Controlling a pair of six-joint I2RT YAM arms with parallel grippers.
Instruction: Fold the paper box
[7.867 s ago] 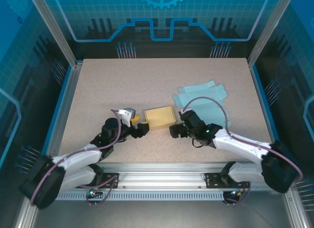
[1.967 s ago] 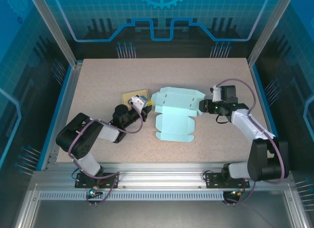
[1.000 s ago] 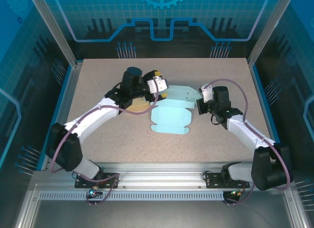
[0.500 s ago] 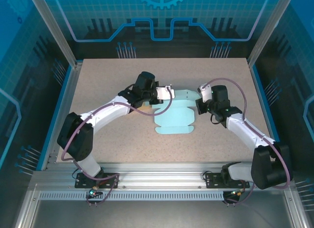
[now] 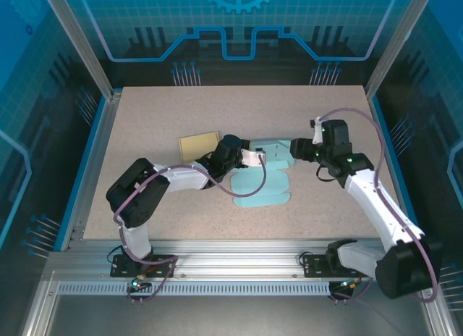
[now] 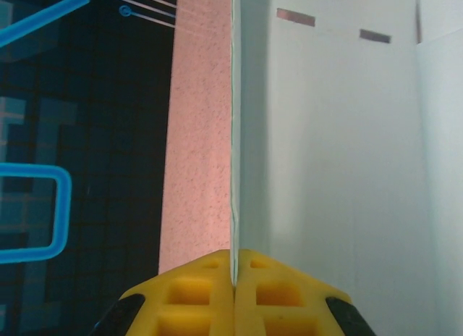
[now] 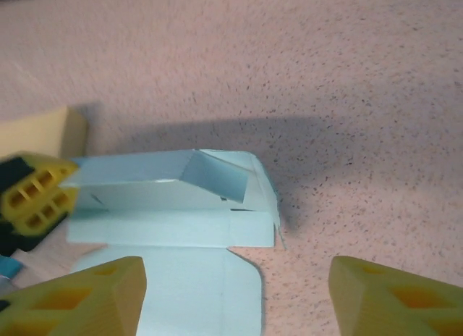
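Observation:
The light blue paper box [image 5: 259,184] lies partly folded at the table's middle, its far wall and side flaps raised. My left gripper [image 5: 265,157] reaches in from the left and is shut on that raised wall. In the left wrist view its yellow fingers [image 6: 195,300] pinch the thin upright sheet [image 6: 233,133], with the box's pale panel [image 6: 340,169] to the right. My right gripper [image 5: 297,148] stands open just right of the box, touching nothing. From the right wrist, the box [image 7: 166,206] lies ahead of the open gripper [image 7: 235,285], with the left gripper's yellow finger [image 7: 35,195] at its left end.
A tan, flat folded box [image 5: 199,145] lies left of the blue one, behind the left arm, and shows again as a pale block [image 7: 36,129] in the right wrist view. Blue rails edge the speckled table [image 5: 166,111]. Bare tabletop lies on the far and right sides.
My right gripper has opened, let go of the box's right end and drawn back to the right. The left arm has dropped lower, its gripper closing on the box wall.

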